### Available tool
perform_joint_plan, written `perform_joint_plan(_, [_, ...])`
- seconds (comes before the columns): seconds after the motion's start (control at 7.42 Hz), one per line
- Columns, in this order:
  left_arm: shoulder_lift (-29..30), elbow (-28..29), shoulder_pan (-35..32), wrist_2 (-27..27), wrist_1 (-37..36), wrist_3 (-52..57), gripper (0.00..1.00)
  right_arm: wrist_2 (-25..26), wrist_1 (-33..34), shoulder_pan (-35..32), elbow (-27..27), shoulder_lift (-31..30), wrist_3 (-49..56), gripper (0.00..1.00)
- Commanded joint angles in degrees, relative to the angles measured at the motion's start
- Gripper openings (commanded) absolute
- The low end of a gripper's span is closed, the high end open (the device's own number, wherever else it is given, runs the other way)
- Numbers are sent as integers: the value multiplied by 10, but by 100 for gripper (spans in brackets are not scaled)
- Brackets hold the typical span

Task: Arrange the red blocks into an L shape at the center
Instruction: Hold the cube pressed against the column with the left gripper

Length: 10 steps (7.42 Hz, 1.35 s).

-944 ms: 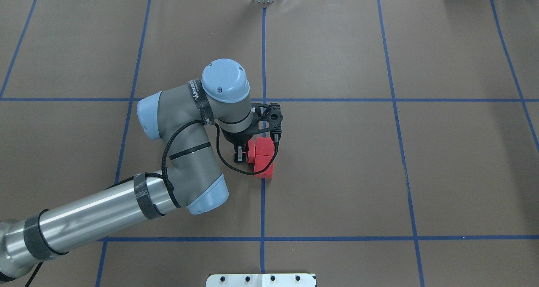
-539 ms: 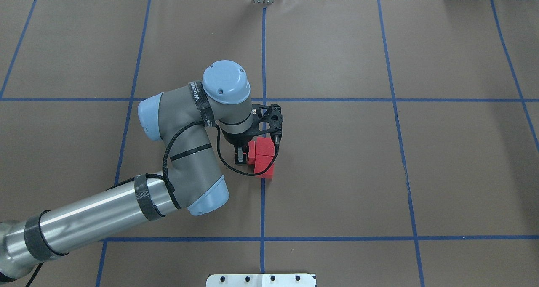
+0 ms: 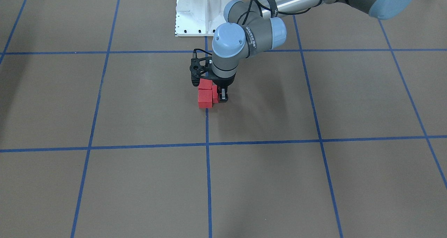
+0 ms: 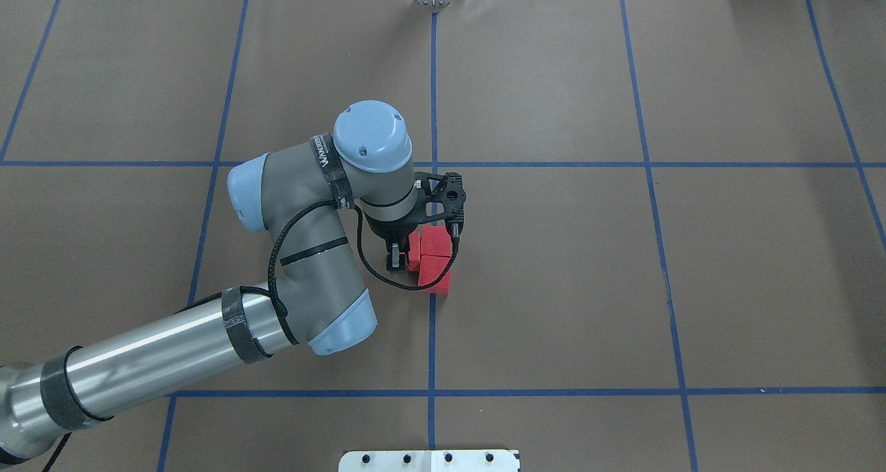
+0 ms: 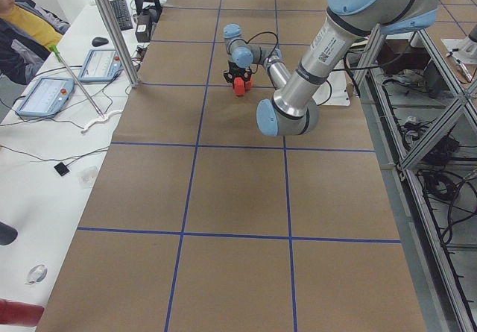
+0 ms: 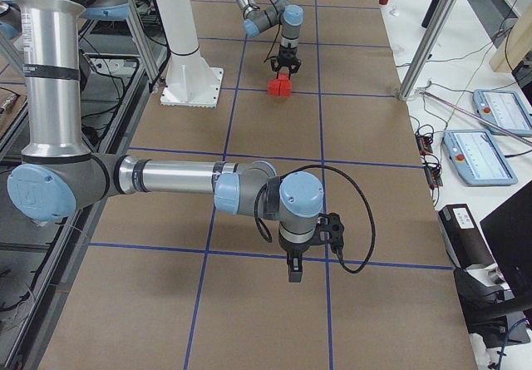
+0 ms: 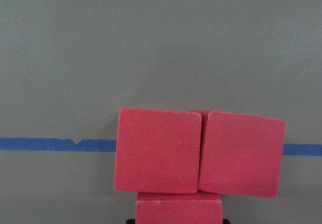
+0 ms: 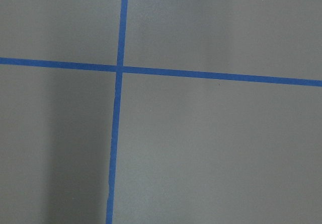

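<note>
Three red blocks sit together on the vertical blue tape line (image 4: 431,333) at the center. Two lie in a row along the line (image 4: 437,239) (image 4: 436,279). The third (image 4: 414,259) adjoins them on the robot's left side, making an L. They also show in the front view (image 3: 205,99) and the left wrist view (image 7: 157,151). My left gripper (image 4: 400,257) stands straight down over the third block (image 7: 178,209), with its fingers tight at the block's sides. My right gripper (image 6: 293,270) hangs far off over bare surface, and I cannot tell whether it is open or shut.
The white robot base plate (image 4: 429,460) sits at the near table edge. A metal post (image 6: 432,37) and tablets stand on the side bench. An operator (image 5: 22,26) sits beyond the far edge. Brown surface with blue grid lines surrounds the blocks.
The left arm has shifted only a few pixels. The three blocks stay where they were.
</note>
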<state>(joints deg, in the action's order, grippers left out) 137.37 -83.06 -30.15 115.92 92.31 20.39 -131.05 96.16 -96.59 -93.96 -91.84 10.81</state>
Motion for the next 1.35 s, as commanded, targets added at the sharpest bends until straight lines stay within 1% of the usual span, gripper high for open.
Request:
perform_joint_plan(0.0, [0,0,0,0,2,-1,15,0,0,0,0,0,0,100])
perform_joint_plan(1.21, [0,1,-5,-1,2,-14,15,0,0,0,0,0,0,100])
